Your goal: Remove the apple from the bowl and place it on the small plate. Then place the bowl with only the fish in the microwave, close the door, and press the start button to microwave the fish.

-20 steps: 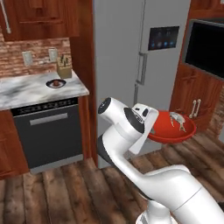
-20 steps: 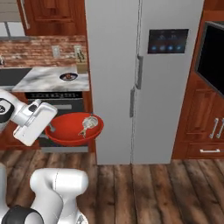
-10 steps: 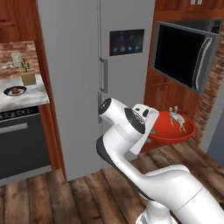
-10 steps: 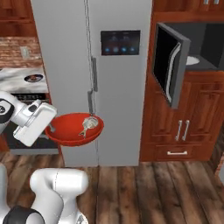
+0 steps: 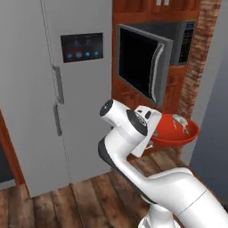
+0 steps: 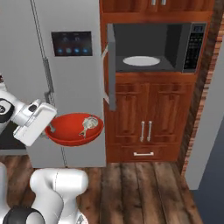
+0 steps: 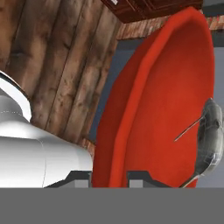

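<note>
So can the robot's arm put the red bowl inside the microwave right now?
Probably yes. The door is swung wide open, so the dark inside of the microwave is clear to enter. But the bowl, held with the fish in it, hangs lower and off to the side, so the arm must lift it first.

microwave cavity: grey steel built-in microwave [image 6: 153,48] stands open, dark cavity unobstructed from the front; only a plain white round disc [image 6: 141,61] lies flat on its floor.
door: grey-framed door with black window [image 5: 141,63] swung out on the cavity's left, edge-on in right base view; curved silver handle [image 5: 156,71] projects from it.
carried load: wide red bowl [image 6: 74,129] in pincer [image 6: 51,128], below cavity level, left of door edge.
left side: tall grey fridge [image 6: 57,57] just beside the door.
right side: brick wall edge [image 6: 205,74] just beside keypad.
</note>
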Robot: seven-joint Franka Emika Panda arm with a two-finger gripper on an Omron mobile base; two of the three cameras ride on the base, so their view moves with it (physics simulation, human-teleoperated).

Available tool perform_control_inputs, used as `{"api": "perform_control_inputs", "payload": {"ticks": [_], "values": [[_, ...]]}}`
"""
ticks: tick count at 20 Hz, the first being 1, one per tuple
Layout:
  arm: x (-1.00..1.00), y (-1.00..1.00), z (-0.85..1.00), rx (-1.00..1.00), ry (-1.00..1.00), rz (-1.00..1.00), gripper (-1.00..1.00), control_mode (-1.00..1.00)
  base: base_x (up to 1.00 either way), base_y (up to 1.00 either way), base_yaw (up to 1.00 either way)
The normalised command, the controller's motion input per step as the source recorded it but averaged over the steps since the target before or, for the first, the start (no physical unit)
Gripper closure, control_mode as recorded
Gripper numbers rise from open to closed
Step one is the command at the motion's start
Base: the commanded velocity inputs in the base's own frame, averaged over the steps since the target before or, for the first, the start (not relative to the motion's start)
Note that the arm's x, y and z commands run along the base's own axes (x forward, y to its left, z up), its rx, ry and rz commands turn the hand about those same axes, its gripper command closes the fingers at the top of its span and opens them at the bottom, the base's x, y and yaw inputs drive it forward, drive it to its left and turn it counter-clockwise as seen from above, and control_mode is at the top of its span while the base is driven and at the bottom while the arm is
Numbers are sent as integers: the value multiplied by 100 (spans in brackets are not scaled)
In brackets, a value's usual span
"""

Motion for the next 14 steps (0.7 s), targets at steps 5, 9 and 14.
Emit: {"api": "perform_control_inputs", "payload": {"ticks": [5, 9, 14], "values": [[0, 0, 0, 0, 0, 0, 100, 100, 39, -100, 2], [0, 0, 0, 0, 0, 0, 100, 100, 40, -97, 12], [0, 0, 0, 0, 0, 0, 100, 100, 70, -67, 25]]}}
